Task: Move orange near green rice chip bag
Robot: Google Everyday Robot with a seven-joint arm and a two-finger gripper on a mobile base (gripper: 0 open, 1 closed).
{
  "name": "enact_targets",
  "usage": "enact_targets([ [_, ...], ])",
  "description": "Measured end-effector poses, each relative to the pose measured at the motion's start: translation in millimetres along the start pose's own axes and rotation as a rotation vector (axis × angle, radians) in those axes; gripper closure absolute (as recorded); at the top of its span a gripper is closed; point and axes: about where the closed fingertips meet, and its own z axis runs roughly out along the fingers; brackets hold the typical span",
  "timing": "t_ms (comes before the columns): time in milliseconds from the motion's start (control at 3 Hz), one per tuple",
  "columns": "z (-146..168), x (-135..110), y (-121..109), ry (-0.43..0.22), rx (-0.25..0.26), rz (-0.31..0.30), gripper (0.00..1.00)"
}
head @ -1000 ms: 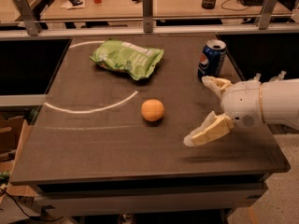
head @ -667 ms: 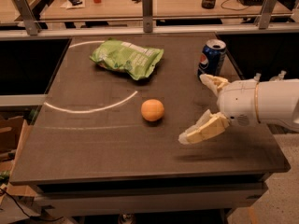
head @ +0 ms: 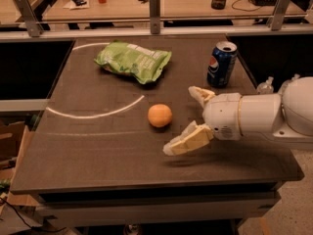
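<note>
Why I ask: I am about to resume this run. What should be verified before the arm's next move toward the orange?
1. Gripper open: ok, its fingers are spread wide.
2. Orange free to grasp: ok, it lies alone on the table, touching nothing.
3. Gripper around the orange: not ok, it is to the right of the fruit, apart from it.
4. Route to the green rice chip bag: ok, only bare table lies between the orange and the bag.
5. Pepsi can out of the way: ok, it stands upright behind the gripper, off that route.
6. Gripper height above the table: cannot tell.
</note>
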Motion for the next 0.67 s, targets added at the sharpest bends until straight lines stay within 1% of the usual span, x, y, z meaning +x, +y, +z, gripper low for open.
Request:
enact_targets([
  [333,22.8,2.9,3.9,-0.013,-0.043,0.018,0.00],
  [667,41.2,0.9,2.1,-0.029,-0.073,0.022,0.00],
])
